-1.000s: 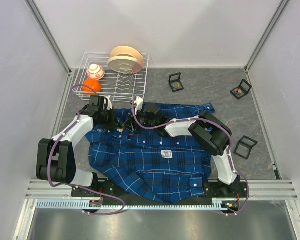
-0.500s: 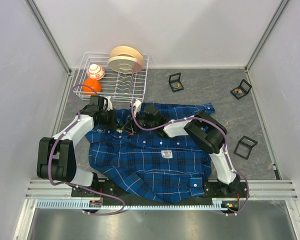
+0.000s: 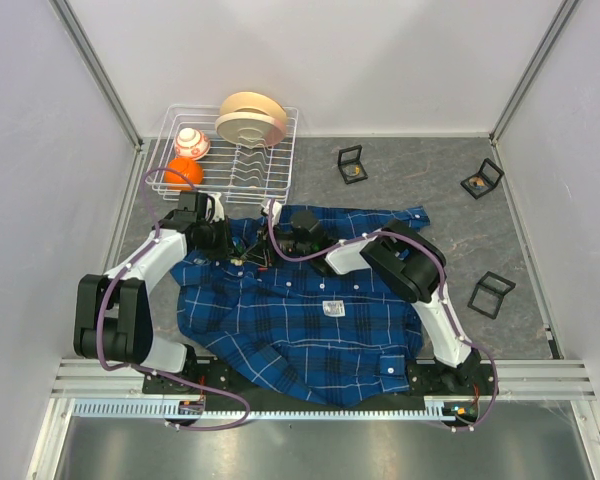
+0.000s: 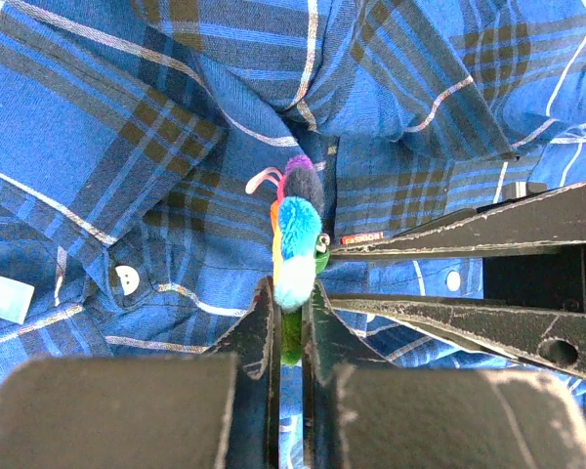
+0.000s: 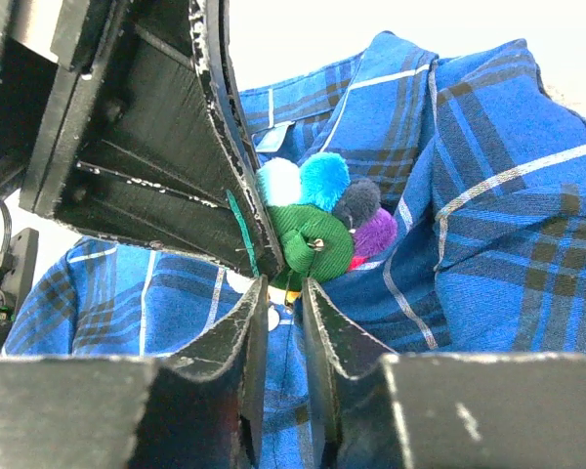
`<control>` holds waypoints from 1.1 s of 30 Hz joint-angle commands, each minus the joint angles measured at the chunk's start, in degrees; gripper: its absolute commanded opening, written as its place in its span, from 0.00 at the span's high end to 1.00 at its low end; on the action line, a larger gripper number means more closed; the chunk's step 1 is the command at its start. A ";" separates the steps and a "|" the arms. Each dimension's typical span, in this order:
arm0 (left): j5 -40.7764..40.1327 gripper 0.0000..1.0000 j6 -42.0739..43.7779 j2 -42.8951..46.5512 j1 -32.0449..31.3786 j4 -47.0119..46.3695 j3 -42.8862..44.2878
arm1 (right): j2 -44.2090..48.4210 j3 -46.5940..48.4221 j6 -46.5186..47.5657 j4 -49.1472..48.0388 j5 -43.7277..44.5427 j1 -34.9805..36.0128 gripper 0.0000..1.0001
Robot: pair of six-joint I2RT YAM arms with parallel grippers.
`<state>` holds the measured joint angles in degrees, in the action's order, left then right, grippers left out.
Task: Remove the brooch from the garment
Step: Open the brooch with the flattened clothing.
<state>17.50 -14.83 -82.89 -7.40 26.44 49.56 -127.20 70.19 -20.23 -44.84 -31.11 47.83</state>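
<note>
The brooch (image 4: pixel 295 230), judged soft and light, is clamped in the left gripper (image 4: pixel 291 298); the right gripper (image 5: pixel 283 293), at its 3 o'clock, is seen slightly parted; the limp shirt (image 4: pixel 98 147) is best held beside it.

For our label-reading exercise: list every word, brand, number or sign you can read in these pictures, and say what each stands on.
No text can be read anywhere.
Too small to read: lettering on the red tab on the plaid shirt.
Blurred: print on the white label on the shirt front.
</note>
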 commanded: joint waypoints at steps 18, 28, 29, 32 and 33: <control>-2.03 0.98 -0.46 0.80 -0.34 0.46 1.24 | 2.92 -4.54 -1.13 -5.18 9.15 -0.02 0.99; 0.08 0.98 4.19 3.26 -0.34 -3.84 -0.95 | 2.92 -6.12 2.73 -9.21 4.22 -0.37 0.62; 0.34 0.98 5.07 3.44 -0.42 -4.28 -1.13 | 2.66 -5.86 3.35 -9.30 3.78 -0.37 0.62; 1.13 0.98 6.12 3.96 -0.42 -6.04 -2.10 | 2.57 -6.29 5.02 -11.93 2.73 -0.37 0.63; 1.40 0.98 6.30 4.40 -0.42 -6.57 -2.45 | 2.65 -6.65 5.37 -12.89 2.29 -0.46 0.63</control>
<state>16.75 -12.53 -81.17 -7.84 24.40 48.23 -126.80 64.36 -18.46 -50.61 -25.91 47.46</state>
